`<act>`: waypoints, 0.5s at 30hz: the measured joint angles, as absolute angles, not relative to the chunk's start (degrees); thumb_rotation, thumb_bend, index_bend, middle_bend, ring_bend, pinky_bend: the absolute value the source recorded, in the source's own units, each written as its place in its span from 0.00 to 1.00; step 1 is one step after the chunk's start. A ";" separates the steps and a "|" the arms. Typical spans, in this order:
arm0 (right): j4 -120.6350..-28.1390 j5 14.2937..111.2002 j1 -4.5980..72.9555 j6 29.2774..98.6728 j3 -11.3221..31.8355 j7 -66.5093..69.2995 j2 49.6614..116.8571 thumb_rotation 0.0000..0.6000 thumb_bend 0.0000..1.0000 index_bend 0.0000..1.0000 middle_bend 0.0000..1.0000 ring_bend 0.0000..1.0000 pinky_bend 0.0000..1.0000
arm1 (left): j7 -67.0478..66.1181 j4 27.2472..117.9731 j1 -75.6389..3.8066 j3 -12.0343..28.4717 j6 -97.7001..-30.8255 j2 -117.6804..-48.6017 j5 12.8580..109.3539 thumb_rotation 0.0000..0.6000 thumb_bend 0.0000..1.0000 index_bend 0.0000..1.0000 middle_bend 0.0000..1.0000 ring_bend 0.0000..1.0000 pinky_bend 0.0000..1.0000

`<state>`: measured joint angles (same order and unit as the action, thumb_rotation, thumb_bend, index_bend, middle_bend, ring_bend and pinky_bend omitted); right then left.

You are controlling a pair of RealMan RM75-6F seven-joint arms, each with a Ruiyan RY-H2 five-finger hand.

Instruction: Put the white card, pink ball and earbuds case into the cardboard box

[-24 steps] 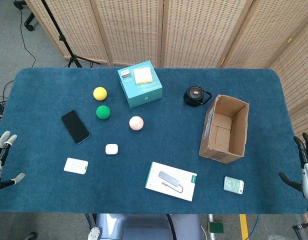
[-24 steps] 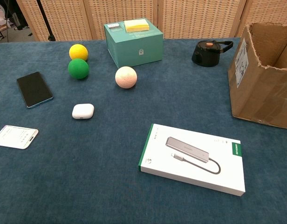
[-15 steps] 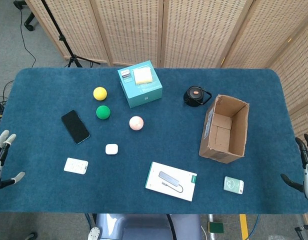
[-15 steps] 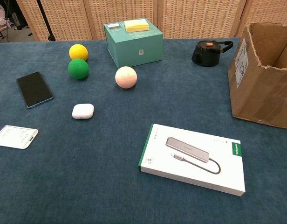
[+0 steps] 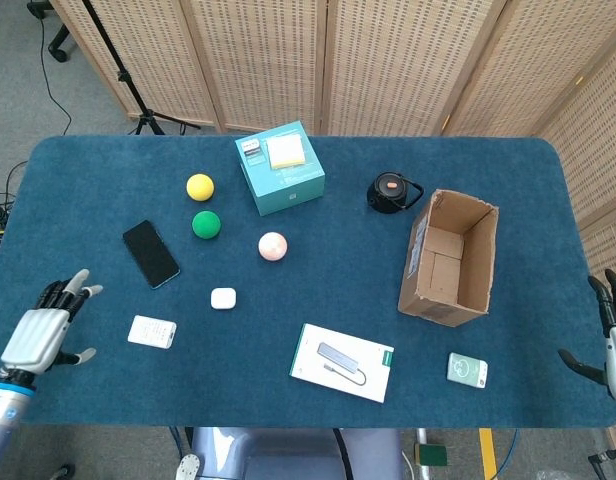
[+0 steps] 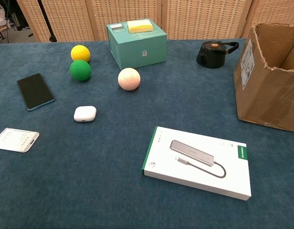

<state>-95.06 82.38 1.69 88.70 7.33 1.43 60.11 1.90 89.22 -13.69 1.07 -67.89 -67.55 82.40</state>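
Leftmost, your left hand hovers over the table's near-left edge, fingers spread, holding nothing. Just right of it lies the white card, flat. Further right and farther back sits the earbuds case, then the pink ball beyond it. A white product box lies near the front centre. Right of that, the cardboard box stands open-topped. At the far right edge, your right hand is partly cut off; fingers apart, nothing held.
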 measured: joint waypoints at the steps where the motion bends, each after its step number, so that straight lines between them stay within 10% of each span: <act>1: -95.00 82.25 1.82 88.38 7.33 1.54 60.11 1.00 0.00 0.00 0.00 0.00 0.00 | 1.44 88.88 -14.29 1.14 -66.85 -68.46 81.72 1.00 0.10 0.30 0.00 0.00 0.00; 15: -95.23 82.18 1.93 87.80 7.14 2.41 59.74 1.00 0.00 0.00 0.00 0.00 0.00 | -1.85 85.96 -17.37 1.91 -62.18 -75.63 76.79 1.00 0.18 0.33 0.00 0.00 0.00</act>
